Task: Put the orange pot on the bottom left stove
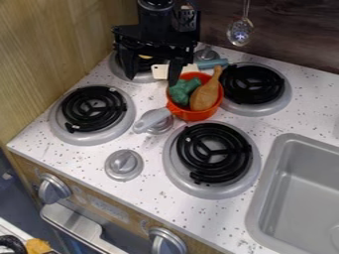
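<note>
To the right of the front left burner [98, 110], the orange pot [198, 115] stood upright, with a brown drumstick [204, 98] inside. Beyond that burner, the fingers [176, 70] were open. Probably light and stiff, the pot needed a level hold by its rim [195, 74].

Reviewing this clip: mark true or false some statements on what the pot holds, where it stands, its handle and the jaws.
A brown drumstick is in the orange pot. True.
The pot sits on a burner's coils. False: it stands among the burners, off their coils.
The pot's grey handle points toward the sink. False: it points away from the sink.
The gripper's jaws are open. True.
</note>
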`<state>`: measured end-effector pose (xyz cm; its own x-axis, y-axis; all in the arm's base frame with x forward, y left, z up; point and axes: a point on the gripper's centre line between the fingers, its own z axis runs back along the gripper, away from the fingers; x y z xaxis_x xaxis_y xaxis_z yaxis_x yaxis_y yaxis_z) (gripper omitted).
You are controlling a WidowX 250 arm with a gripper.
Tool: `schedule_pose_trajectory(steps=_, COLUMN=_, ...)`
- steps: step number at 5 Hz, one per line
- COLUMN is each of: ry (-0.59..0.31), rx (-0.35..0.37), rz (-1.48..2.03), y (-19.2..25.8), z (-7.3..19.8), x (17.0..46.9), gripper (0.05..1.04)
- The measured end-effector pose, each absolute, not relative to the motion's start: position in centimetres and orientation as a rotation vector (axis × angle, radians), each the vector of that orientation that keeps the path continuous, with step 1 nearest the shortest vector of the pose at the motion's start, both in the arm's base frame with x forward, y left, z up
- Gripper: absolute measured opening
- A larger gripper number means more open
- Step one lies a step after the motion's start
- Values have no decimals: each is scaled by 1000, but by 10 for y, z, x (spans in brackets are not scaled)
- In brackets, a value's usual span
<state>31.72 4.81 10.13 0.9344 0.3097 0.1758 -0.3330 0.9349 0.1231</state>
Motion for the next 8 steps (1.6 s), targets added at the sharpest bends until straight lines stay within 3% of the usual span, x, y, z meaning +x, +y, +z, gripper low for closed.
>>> schedule_pose_trajectory(steps=2, ry=-114, rx=131, rz=230, y=43, z=77, x=305, gripper=1000)
schedule_pose_trajectory(steps=4, ry=-124, rx=65, rz=-59, y=40, z=75, x=305, gripper=1000)
schedule_pose_trajectory(steps=5, ry=-87, rx=49, rz=-135, y=38, z=63, x=305, gripper=1000)
schedule_pose_trajectory(steps=8, ry=-120, rx=20, rz=-160, y=37, z=43, x=299, gripper=1000)
